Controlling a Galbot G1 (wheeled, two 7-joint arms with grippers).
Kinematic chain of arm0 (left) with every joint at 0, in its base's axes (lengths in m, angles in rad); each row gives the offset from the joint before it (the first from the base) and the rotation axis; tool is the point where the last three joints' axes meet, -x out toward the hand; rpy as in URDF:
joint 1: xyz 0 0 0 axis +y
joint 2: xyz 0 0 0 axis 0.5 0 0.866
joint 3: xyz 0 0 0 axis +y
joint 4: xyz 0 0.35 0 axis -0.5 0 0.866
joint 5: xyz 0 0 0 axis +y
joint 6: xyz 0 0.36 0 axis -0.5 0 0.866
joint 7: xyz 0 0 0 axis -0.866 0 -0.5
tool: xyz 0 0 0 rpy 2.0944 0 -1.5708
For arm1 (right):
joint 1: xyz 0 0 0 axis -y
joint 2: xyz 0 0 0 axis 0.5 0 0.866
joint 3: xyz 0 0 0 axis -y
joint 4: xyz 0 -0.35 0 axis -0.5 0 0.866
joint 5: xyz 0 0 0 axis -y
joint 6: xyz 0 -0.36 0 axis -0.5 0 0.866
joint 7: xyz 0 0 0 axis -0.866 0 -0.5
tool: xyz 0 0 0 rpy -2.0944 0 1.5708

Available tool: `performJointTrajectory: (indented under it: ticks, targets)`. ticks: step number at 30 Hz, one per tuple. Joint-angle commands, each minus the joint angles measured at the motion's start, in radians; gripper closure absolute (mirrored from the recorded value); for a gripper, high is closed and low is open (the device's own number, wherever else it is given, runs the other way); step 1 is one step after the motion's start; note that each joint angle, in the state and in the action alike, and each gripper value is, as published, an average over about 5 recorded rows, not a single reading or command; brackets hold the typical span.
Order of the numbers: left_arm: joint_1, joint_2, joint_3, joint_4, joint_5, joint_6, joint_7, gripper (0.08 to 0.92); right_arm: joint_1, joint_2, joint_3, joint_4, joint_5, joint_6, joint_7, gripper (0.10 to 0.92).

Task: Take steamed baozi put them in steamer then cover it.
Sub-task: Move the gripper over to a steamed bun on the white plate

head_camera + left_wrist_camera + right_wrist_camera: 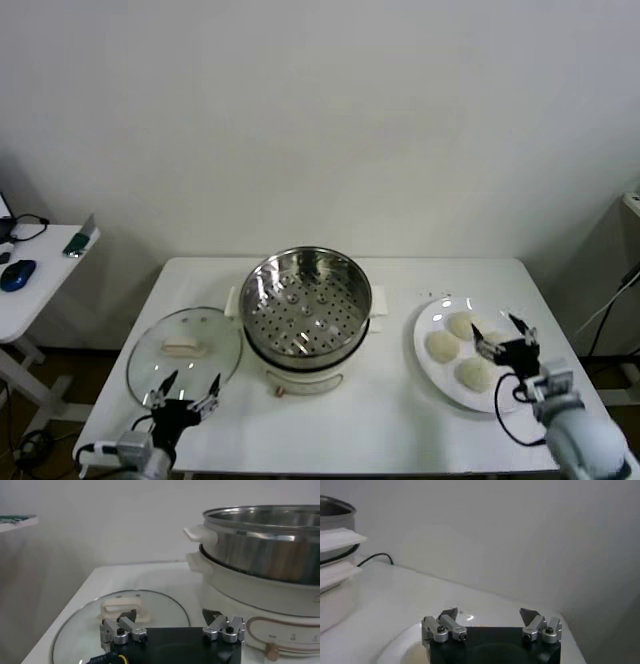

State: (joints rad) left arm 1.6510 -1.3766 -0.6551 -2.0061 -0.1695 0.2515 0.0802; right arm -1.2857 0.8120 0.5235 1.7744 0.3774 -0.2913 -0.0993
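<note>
Hovering over the near right part of the plate (pixel 432 352), the right gripper (pixel 503 334) is spreading its fingers wide and holding nothing. Four baozi (pixel 442 346) are lying on that plate, clustered close together; the gripper is hanging above the right-hand ones, and it is not touching any of them. In the right wrist view the right gripper (pixel 490 617) is showing its two dark tips set well apart above the white plate rim (pixel 395 647).

The left gripper (pixel 186 387) is sitting at the near left edge of the tabletop (pixel 390 420), also spread wide and empty, just at the near rim of the cover (pixel 185 352). The cover is lying flat on the tabletop, handle up, just left of the steamer (pixel 305 305) and close beside it. From the left wrist view the left gripper (pixel 170 617) is pointing across the cover (pixel 160 610) with its cream handle (pixel 125 606) just beyond the fingers, and the steamer (pixel 260 555) is rising on its white base farther off.

The steamer is standing open in the middle of the tabletop, its perforated tray bare. A side table (pixel 40 280) is standing at far left, carrying a blue mouse (pixel 17 273).
</note>
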Motion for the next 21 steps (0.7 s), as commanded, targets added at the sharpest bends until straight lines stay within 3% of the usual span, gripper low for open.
performJointTrajectory:
  ticks: [1,5,9,16,21]
  targets:
    - [-0.008,0.002,0.002,0.008,0.000,-0.004,0.004,0.177,0.537,-0.461,-0.406,-0.224,-0.195,-0.029,-0.590,0.203]
    - [-0.010,0.003,0.005,0.015,0.003,-0.006,0.007,0.177,0.814,-0.518,-0.701,-0.340,-0.280,0.127,-0.821,0.203]
    - [-0.011,0.004,0.007,0.020,0.006,-0.008,0.008,0.177,1.107,-0.502,-1.020,-0.414,-0.294,0.208,-0.950,0.203]
    - [-0.011,0.003,0.006,0.022,0.011,-0.012,0.010,0.177,1.536,-0.401,-1.545,-0.502,-0.306,0.255,-1.036,0.203]
    - [-0.012,0.002,0.003,0.024,0.009,-0.019,0.011,0.177,1.610,-0.346,-1.655,-0.545,-0.283,0.226,-1.030,0.203]
